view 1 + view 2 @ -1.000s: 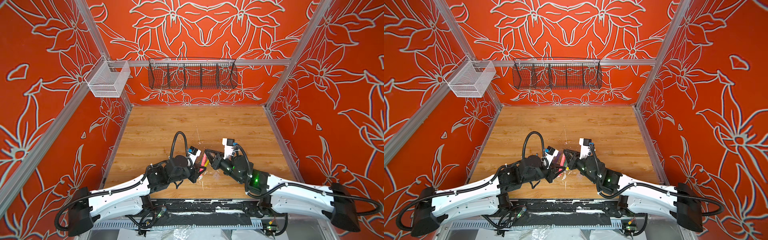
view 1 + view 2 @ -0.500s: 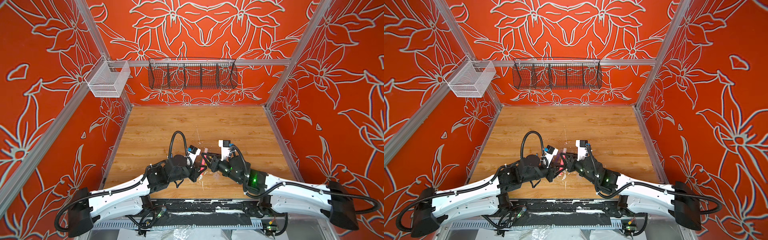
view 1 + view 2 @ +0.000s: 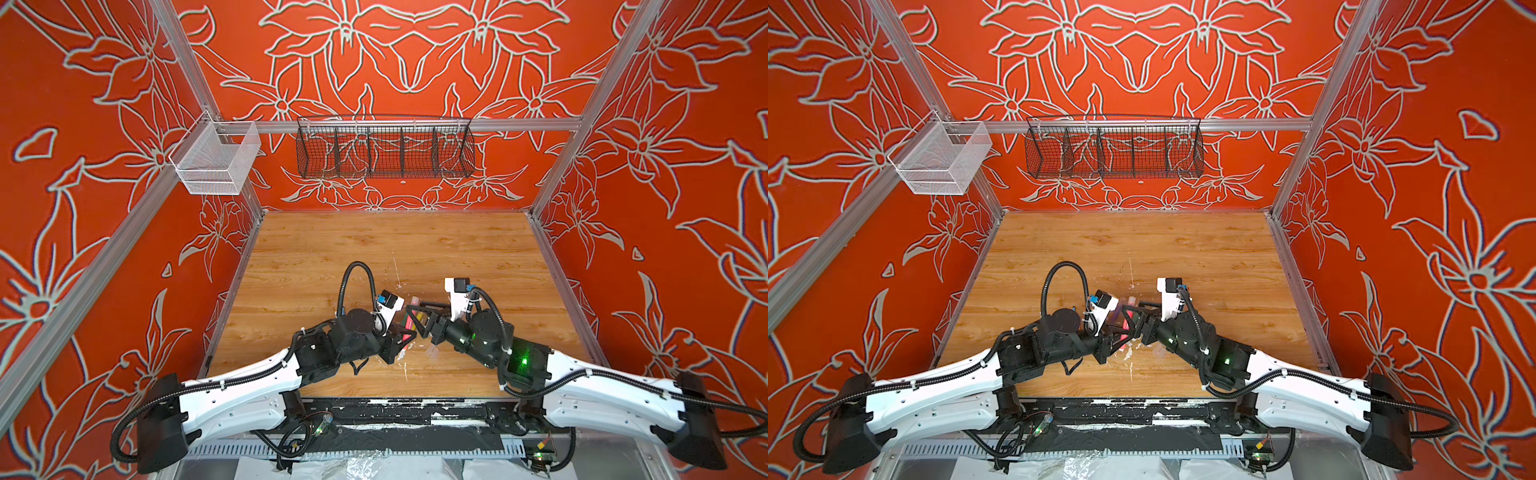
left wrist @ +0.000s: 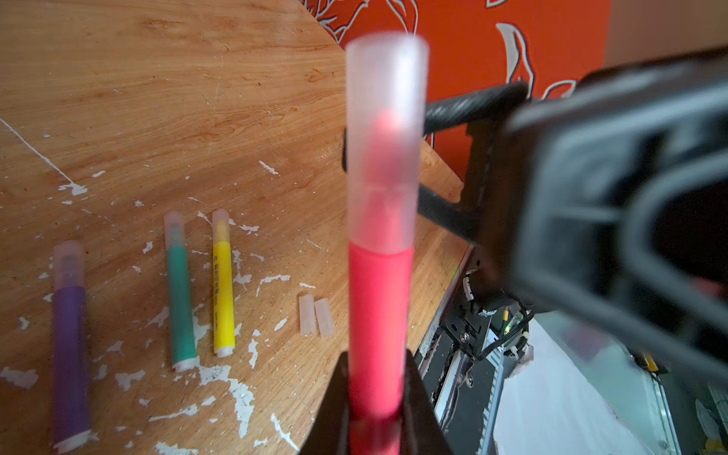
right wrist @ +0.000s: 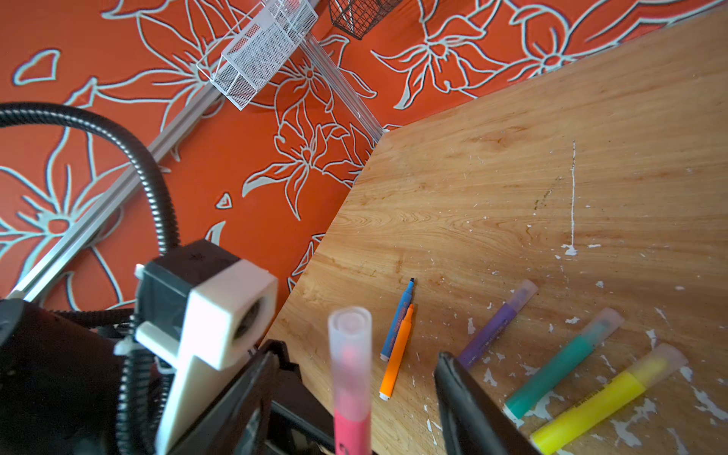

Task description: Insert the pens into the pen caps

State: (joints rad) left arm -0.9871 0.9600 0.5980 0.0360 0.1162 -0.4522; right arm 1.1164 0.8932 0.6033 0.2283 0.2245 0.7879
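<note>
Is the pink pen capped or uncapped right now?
Capped. In the left wrist view a clear cap covers the tip of the pink pen, reaching down to its barrel; the left gripper holds the pen.

The left arm (image 3: 249, 386) and the right arm (image 3: 590, 386) stretch forward and inward, wrists nearly meeting at the middle. The left gripper (image 4: 376, 356) is clamped on the pink pen (image 4: 376, 315). The right gripper (image 5: 356, 352) faces it, jaws spread either side, not touching.

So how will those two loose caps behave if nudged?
The loose caps are short round tubes lying flat, so they will probably roll. They look thin and light, likely to skid. They lie side by side, so pinching one may shift its neighbour.
</note>
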